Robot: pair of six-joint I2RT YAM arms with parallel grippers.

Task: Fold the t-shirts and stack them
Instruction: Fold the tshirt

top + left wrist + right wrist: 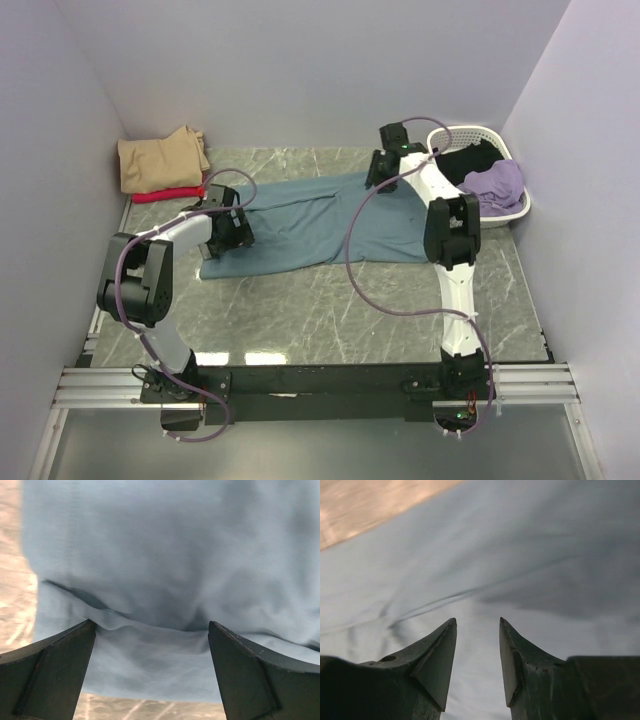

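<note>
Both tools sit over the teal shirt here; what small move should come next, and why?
Probably lower the left tool and close it on the raised wrinkle of the teal t-shirt. Its jaws stand wide, straddling that wrinkle near the shirt's edge. The right tool is open too, nothing between its jaws, so neither yet grips cloth for a fold.

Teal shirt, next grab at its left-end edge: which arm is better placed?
Left, probably. The left gripper sits wide open at the left end of the teal shirt, with a cloth ridge just ahead of its fingers. The right gripper, open, is over the shirt's far edge near the basket.
</note>
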